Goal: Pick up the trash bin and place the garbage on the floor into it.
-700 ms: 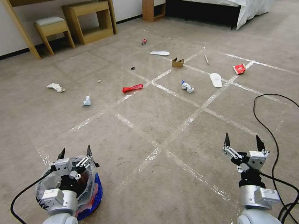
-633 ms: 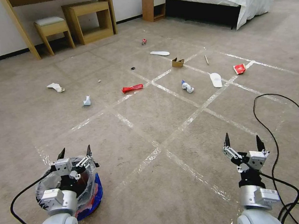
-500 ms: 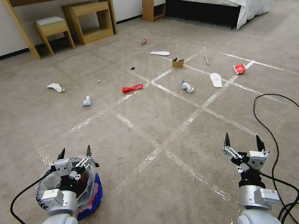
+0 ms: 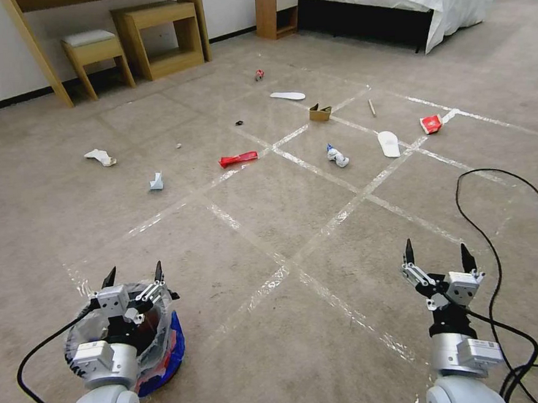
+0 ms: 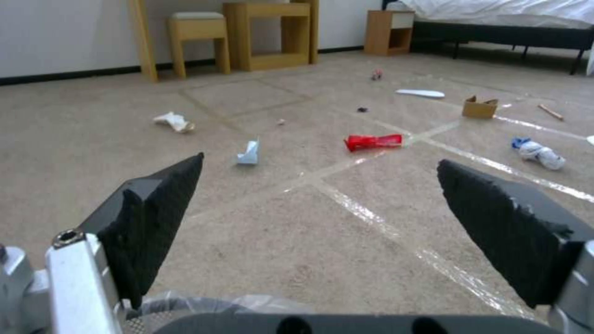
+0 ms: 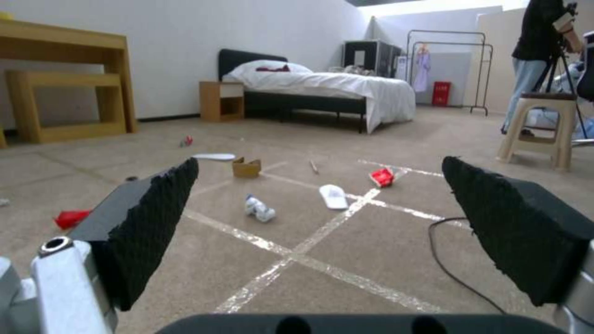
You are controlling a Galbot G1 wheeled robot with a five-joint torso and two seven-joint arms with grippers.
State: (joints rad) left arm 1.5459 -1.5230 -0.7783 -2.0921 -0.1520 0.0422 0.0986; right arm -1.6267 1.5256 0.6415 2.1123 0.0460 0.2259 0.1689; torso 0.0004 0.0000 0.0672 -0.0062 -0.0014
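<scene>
Carpeted floor [image 4: 296, 236] holds scattered garbage [image 4: 238, 159] well beyond both spread-fingered grippers; left gripper [image 4: 133, 275] hovers over the trash bin [image 4: 168, 346], right gripper [image 4: 437, 256] empty.

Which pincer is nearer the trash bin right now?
Left. The left pincer hangs open over the trash bin; the right pincer, also open, is over the nearby floor.

Both arms reach forward, low and near. The left gripper [image 4: 133, 274] and the right gripper [image 4: 437, 254] point far, jaws spread wide apart.
</scene>
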